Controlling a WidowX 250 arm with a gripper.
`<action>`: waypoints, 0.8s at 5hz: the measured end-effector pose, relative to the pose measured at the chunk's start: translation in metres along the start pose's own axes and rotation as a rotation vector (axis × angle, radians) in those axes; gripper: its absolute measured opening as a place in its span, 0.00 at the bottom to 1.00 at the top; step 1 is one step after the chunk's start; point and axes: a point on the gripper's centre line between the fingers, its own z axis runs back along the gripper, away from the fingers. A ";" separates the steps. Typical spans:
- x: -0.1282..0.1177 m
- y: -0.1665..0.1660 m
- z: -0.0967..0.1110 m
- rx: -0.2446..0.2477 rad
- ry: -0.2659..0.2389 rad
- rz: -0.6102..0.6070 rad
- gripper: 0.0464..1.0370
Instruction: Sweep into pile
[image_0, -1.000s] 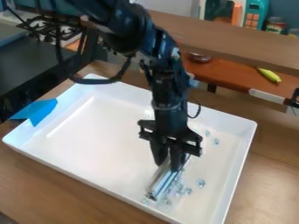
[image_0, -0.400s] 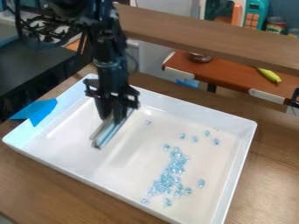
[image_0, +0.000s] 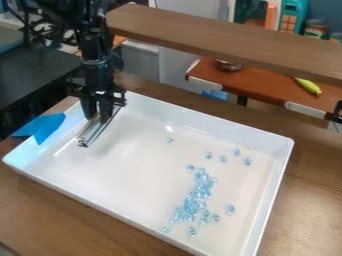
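Held the bar pinched in the gripper near the tape — long edge low, likely for sweeping — well apart from the beads, perhaps for run-up.

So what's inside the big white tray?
Shiny blue bits, many bunched together, and a silver bar the gripper holds. The gripper covers part of the tray; I can't see there.
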 end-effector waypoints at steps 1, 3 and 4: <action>0.007 -0.013 -0.013 0.017 0.026 -0.005 0.31; 0.008 -0.057 -0.020 0.020 0.043 -0.063 0.31; 0.008 -0.081 -0.022 0.013 0.038 -0.087 0.31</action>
